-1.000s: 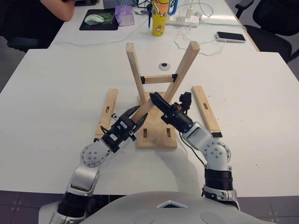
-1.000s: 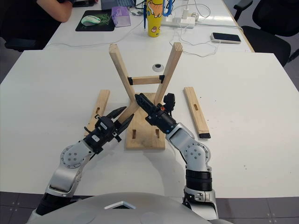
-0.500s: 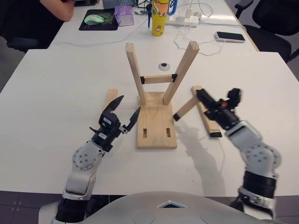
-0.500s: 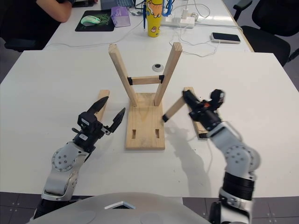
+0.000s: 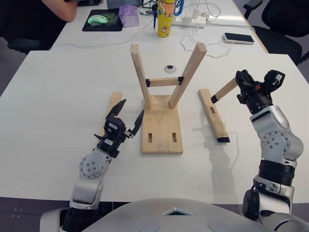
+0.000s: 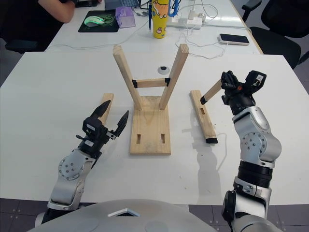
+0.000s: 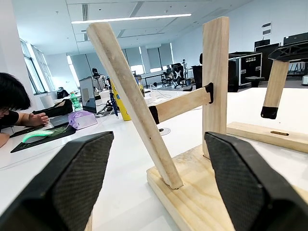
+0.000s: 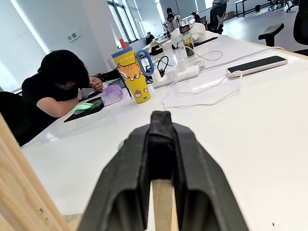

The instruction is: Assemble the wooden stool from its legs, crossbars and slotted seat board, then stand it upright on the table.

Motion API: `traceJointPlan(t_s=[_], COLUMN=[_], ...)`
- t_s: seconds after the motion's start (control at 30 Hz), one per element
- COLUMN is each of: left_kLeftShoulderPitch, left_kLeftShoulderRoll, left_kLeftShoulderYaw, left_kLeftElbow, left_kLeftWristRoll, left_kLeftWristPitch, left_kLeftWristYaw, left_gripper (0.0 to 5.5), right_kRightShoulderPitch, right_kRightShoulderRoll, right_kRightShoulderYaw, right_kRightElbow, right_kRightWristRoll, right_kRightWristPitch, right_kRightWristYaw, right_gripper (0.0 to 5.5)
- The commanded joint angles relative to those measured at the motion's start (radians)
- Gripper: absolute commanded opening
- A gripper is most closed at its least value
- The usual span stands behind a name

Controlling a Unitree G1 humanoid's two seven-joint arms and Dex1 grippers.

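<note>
White table point(image 5: 58, 87) takes up most of the scene. A yellow cup point(image 5: 164, 17) stands on the far desk, and I cannot tell what is in it. The left gripper point(image 5: 131, 110) is low over the table with its fingers spread wide, holding nothing. Just left of it, partly behind it, lies a loose leg point(image 5: 115, 100). Just right of it the seat board point(image 5: 161, 133) lies flat, with two slots showing at its near end. At the far end of the board two legs point(image 5: 140, 72) stand up, leaning apart, and a crossbar point(image 5: 164, 81) with black ends joins them. Further right a second loose leg point(image 5: 212, 113) lies flat, below and left of the right gripper point(image 5: 243, 83). The right gripper is raised above the table and closed on a short bar point(image 5: 224, 91), whose black-capped end points down toward the board.
</note>
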Motion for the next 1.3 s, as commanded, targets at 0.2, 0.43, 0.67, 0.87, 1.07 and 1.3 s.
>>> traceJointPlan(t_s=[0.2, 0.43, 0.67, 0.87, 1.07, 1.3], left_kLeftShoulderPitch=[-0.004, -0.020, -0.026, -0.025, -0.020, -0.016], left_kLeftShoulderRoll=[0.010, 0.013, 0.025, 0.025, 0.023, 0.022], left_kLeftShoulderYaw=[0.006, -0.001, -0.015, -0.015, -0.019, -0.021], left_kLeftElbow=[0.009, 0.018, 0.018, 0.010, -0.002, -0.011], left_kLeftWristRoll=[0.006, 0.006, 0.004, 0.004, 0.004, 0.008], left_kLeftWristPitch=[0.009, 0.015, 0.024, 0.032, 0.040, 0.047], left_kLeftWristYaw=[0.002, -0.009, -0.034, -0.039, -0.039, -0.034], left_gripper=[3.51, 3.51, 3.51, 3.51, 3.51, 3.51], right_kRightShoulderPitch=[0.067, 0.064, 0.081, 0.134, 0.199, 0.217], right_kRightShoulderRoll=[0.025, 0.047, 0.062, 0.045, 0.065, 0.041], right_kRightShoulderYaw=[-0.001, 0.015, 0.044, 0.132, 0.164, 0.202], right_kRightElbow=[-0.040, -0.008, -0.001, -0.038, -0.023, 0.029], right_kRightWristRoll=[-0.022, -0.077, -0.139, -0.245, -0.297, -0.354], right_kRightWristPitch=[0.015, -0.032, -0.090, -0.144, -0.166, -0.213], right_kRightWristYaw=[-0.009, -0.001, 0.011, 0.051, 0.051, 0.088], right_gripper=[0.42, 0.42, 0.42, 0.42, 0.42, 0.42])
